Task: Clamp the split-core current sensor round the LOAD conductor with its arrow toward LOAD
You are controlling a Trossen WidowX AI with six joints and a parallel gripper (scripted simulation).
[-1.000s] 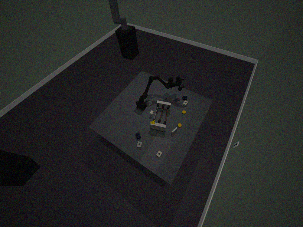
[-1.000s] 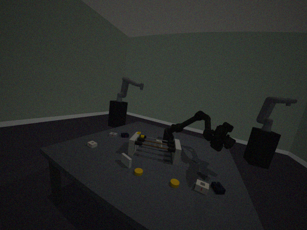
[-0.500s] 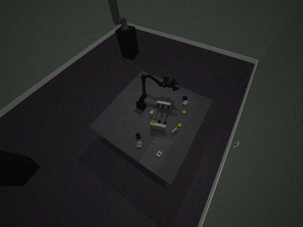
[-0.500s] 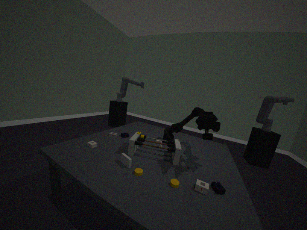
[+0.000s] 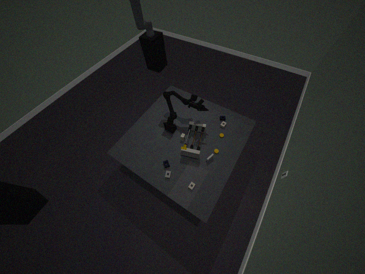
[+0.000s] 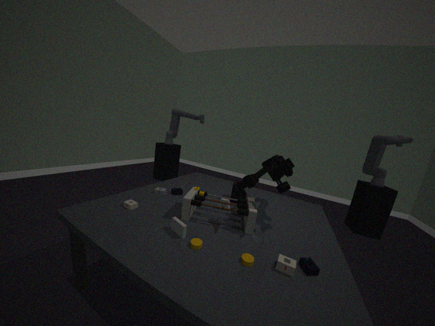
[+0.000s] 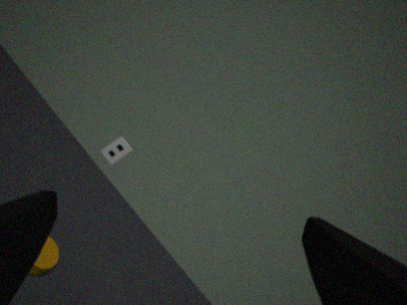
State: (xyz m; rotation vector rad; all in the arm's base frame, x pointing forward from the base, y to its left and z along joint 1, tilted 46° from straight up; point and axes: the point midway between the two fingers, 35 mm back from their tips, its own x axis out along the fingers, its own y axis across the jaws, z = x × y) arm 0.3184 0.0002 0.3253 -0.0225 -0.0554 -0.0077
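My gripper [image 5: 206,109] [image 7: 185,216] is open and empty, raised above the table beyond the rack's far end. The rack's white end block [image 5: 190,152] [image 6: 187,206] and its far block hold three parallel conductors. A yellow marker [image 5: 184,147] [image 6: 201,193] sits by the end of the grey conductor [image 5: 187,137]; its lettering is too small to read. Two copper-coloured conductors run beside it. A small white piece [image 5: 182,135] [image 6: 225,201] stands between the rack and the arm's base; it may be the sensor, but its jaws and arrow cannot be made out. Nothing visible is clamped round the conductors.
Two yellow discs [image 5: 221,135] [image 5: 216,151] and a white upright plate [image 5: 210,156] [image 6: 179,227] stand beside the rack. White boxes [image 5: 223,124] [image 5: 167,173] [image 5: 191,186] and dark blue blocks [image 5: 222,117] [image 5: 166,164] lie farther out. A wall outlet [image 7: 117,150] shows in the wrist view.
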